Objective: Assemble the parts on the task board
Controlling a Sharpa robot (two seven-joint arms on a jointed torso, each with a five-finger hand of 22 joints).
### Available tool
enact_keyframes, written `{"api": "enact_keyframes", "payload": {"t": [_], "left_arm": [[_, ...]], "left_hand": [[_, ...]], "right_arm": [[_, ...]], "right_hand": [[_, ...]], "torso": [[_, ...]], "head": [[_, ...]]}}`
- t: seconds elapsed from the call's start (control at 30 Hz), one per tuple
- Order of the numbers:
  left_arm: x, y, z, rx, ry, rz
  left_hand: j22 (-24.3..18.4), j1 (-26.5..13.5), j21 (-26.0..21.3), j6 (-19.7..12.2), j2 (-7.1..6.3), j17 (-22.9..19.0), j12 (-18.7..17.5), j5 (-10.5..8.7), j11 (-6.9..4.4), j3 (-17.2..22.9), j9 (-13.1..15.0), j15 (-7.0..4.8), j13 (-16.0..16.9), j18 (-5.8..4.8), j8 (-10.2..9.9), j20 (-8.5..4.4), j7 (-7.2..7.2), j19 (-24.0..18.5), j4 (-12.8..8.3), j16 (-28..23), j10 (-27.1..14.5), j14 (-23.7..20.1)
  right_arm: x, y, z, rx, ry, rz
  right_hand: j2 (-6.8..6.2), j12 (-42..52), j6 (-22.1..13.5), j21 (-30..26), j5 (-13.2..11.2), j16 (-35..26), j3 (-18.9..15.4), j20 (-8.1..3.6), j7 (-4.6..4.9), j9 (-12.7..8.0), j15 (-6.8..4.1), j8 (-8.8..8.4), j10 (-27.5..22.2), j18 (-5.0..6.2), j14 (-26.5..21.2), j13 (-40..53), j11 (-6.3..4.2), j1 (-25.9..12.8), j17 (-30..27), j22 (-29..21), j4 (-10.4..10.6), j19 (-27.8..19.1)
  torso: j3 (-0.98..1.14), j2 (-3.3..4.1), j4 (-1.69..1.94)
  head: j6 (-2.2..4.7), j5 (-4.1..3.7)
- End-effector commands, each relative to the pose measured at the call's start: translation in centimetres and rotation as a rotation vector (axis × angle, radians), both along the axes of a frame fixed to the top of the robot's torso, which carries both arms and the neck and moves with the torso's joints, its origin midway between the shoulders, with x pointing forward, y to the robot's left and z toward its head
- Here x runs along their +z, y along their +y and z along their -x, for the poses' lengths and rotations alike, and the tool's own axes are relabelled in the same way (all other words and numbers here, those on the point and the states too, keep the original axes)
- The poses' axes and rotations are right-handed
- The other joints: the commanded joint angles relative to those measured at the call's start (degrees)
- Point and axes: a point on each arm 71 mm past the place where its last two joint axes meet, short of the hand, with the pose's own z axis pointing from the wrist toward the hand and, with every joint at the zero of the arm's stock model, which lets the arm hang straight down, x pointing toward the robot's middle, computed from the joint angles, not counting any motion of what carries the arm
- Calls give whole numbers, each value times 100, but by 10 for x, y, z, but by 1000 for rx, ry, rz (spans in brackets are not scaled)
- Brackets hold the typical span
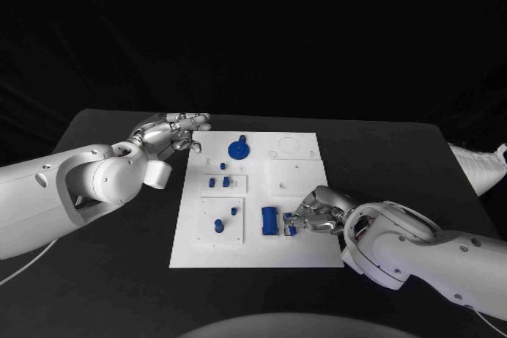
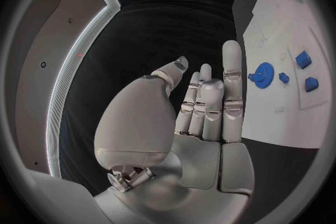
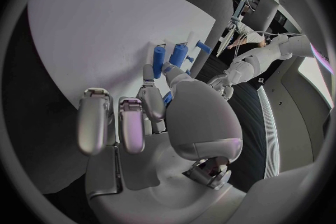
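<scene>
Black table (image 1: 116,279) carries everything, and the white task board (image 1: 301,250) lies flat in the middle of it.

Two white arms reach in from the sides. The left hand (image 1: 169,135) sits at the far left corner of the board, just off its edge. Its fingers (image 2: 232,75) are straight and spread a little, pointing right toward the board, and they hold nothing.

The right hand (image 1: 320,212) is down on the near right part of the board. Its fingers (image 3: 150,95) curl in toward a small blue part (image 1: 289,223) at their tips. It looks as if they are touching it, but I cannot tell if they really have hold of it.

Right beside that hand lies a blue cylinder (image 1: 269,220), the biggest piece near it. A blue gear (image 1: 239,148) sits flat at the far end of the board, close to the left hand. Between them, on the left half of the board, are two small blue pegs (image 1: 219,182) side by side on a raised square, and another small blue piece (image 1: 219,224) is on the square nearer to the robot.

A thin circle outline (image 1: 287,144) is marked on the far right part of the board.
</scene>
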Motion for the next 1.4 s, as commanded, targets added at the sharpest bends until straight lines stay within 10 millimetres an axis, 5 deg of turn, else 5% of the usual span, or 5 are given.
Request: {"api": "enact_keyframes", "payload": {"t": [0.03, 0.63, 0.93, 1.4], "left_arm": [[1, -3, 1, -22, -10, 6], [1, -3, 1, -23, -10, 6], [1, -3, 1, -22, -10, 6], [1, -2, 0, -20, -10, 5]], "left_hand": [[-5, -10, -22, -34, 56, -5, 31, 31, 7, -28, 3, 6, 6, 106, 29, 18, 4, -4, 11, -22, -31, -35], [-5, -10, -22, -34, 56, -5, 31, 31, 7, -28, 3, 6, 6, 106, 29, 18, 4, -4, 11, -22, -31, -35], [-5, -10, -22, -34, 56, -5, 31, 31, 7, -28, 3, 6, 6, 106, 29, 18, 4, -4, 11, -22, -31, -35], [-5, -10, -22, -34, 56, -5, 31, 31, 7, -28, 3, 6, 6, 106, 29, 18, 4, -4, 11, -22, -31, -35]], "right_arm": [[-3, 1, 1, 23, 26, 18], [-3, 2, 1, 32, 27, 28], [-3, 1, 0, 30, 21, 26], [3, -8, 0, 33, -35, -38]], "right_hand": [[-9, 12, 18, 21, -44, 19, -9, -47, 14, 1, -28, 8, 48, -85, 530, 7, -27, -79, 1192, 11, 57, 29], [-167, 16, -6, 17, -324, 14, -430, -45, 25, 104, -19, 93, 61, -86, 528, 35, -15, -430, 1188, 13, 290, 23], [-166, 13, -58, 3, -1096, 8, -1074, -45, 13, 195, -24, 158, 58, -82, 527, 64, -20, -617, 1183, 4, 645, 16], [-47, -18, -150, -63, -1082, -39, -1280, -39, 37, 239, -12, 167, 34, -64, 514, 68, -4, -180, 1127, -88, 531, -20]], "torso": [[5, -3, -5], [5, -2, -7], [7, -3, -9], [13, -10, -16]], "head": [[-8, 10], [-4, 4], [-12, -4], [2, -16]]}}
